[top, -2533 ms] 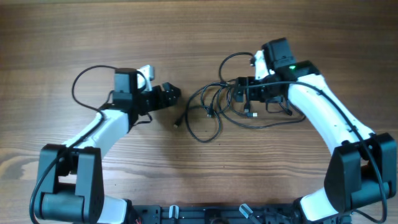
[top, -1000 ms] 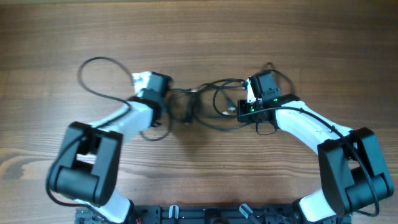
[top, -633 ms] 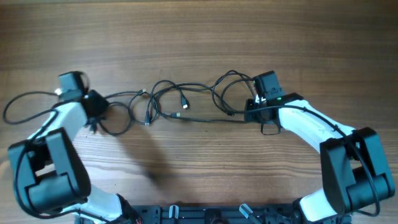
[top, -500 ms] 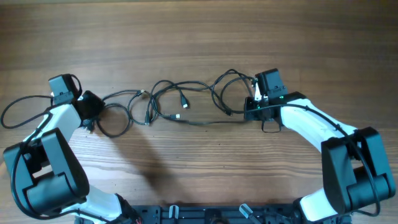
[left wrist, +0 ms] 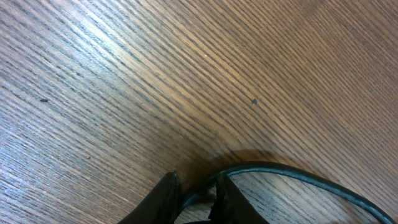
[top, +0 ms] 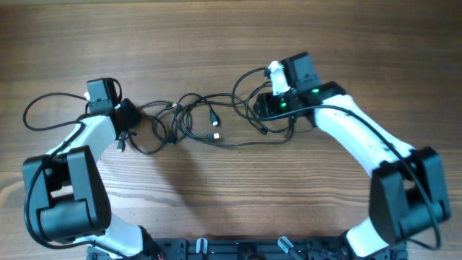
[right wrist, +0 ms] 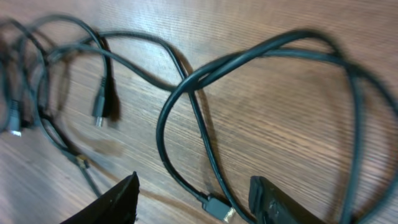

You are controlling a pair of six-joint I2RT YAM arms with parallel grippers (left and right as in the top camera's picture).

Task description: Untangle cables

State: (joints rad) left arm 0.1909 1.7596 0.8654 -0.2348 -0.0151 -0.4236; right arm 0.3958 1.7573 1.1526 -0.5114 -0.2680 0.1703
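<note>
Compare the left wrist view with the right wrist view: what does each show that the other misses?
Left wrist only: the left tool, its dark fingers nearly together around, but not pinching, one strand of the thin black flexible cables that arcs off right. Right wrist only: the right tool, fingers spread wide and holding nothing, several crossing loops, and small metal-tipped plugs. Both: those cables lying on the brown wood-grain table.

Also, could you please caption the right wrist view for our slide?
Open right gripper over loose black cables looped across the wooden table.
</note>
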